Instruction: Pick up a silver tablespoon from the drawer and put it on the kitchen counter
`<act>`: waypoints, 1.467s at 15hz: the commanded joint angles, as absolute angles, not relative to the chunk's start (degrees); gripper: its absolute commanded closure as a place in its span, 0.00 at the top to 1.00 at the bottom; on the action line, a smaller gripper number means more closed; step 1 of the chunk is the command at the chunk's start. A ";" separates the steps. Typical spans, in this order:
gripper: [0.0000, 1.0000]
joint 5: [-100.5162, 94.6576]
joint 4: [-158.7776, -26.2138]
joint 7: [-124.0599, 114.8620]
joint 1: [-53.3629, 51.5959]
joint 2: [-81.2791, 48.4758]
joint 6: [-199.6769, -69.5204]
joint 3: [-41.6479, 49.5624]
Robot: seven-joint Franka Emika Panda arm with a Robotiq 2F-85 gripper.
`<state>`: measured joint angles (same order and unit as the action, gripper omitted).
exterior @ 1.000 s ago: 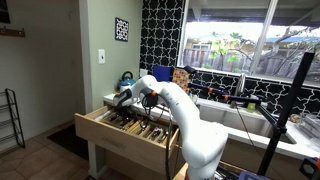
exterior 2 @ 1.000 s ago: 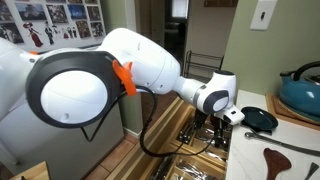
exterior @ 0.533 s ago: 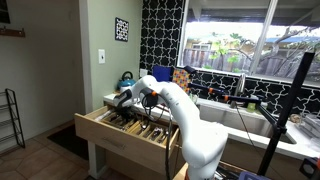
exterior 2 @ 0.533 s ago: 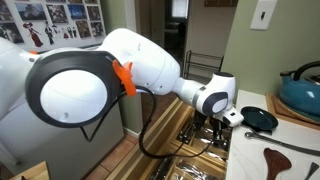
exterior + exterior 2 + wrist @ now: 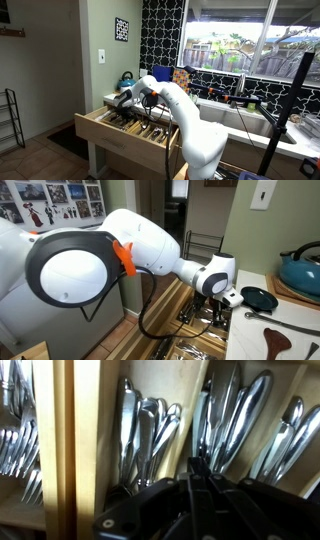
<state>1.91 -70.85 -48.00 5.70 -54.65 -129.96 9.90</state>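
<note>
The drawer (image 5: 118,140) stands pulled out, its wooden dividers (image 5: 88,450) separating rows of silver cutlery. Large silver tablespoons (image 5: 240,415) lie in the right compartment and smaller spoons (image 5: 150,430) in the middle one. My gripper (image 5: 197,462) is low in the drawer, its black fingers shut together among the tablespoon handles. I cannot see whether a handle is pinched between them. Both exterior views show the gripper (image 5: 124,103) (image 5: 217,308) down inside the drawer. The white kitchen counter (image 5: 300,328) lies to the right of it.
On the counter are a black pan (image 5: 260,300), a teal pot (image 5: 300,272) and a wooden spatula (image 5: 285,340). Forks (image 5: 15,445) fill the left compartment. A kettle (image 5: 127,78) stands behind the drawer, and the sink (image 5: 240,118) lies farther along.
The arm has held its place over the drawer. The jaws have drawn together from partly open to shut.
</note>
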 commanded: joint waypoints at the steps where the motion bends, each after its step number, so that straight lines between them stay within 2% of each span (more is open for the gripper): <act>1: 0.28 2.80 -73.18 -46.71 5.65 -53.20 -130.18 10.30; 2: 0.30 2.84 -73.22 -46.17 5.81 -53.25 -130.48 10.12; 4: 0.44 3.03 -73.16 -45.88 5.93 -53.43 -130.86 9.99; 5: 0.48 3.11 -73.20 -45.56 5.98 -53.44 -131.26 9.89; 6: 0.50 3.20 -73.17 -45.28 6.05 -53.47 -131.33 9.79; 8: 0.47 3.26 -72.86 -44.82 6.10 -53.82 -131.17 9.74; 10: 0.37 3.32 -72.83 -44.35 6.15 -53.93 -131.17 9.72; 11: 0.23 3.36 -72.80 -44.09 6.19 -53.96 -131.16 9.71; 12: 0.23 3.37 -72.77 -43.98 6.20 -53.97 -131.14 9.74; 13: 0.10 3.38 -72.74 -43.84 6.22 -53.96 -131.12 9.77; 14: 0.02 3.36 -72.72 -43.75 6.26 -53.94 -131.13 9.81; 17: 0.00 3.39 -72.51 -43.48 6.33 -54.25 -130.91 9.77; 18: 0.04 3.39 -72.42 -43.45 6.31 -54.37 -130.82 9.77; 19: 0.21 3.42 -72.23 -43.40 6.33 -54.57 -130.70 9.75; 20: 0.29 3.42 -72.10 -43.44 6.27 -54.79 -130.65 9.76; 21: 0.30 3.31 -72.01 -43.52 6.12 -55.00 -130.70 9.81; 22: 0.36 3.35 -72.04 -43.43 6.09 -55.03 -131.05 9.71</act>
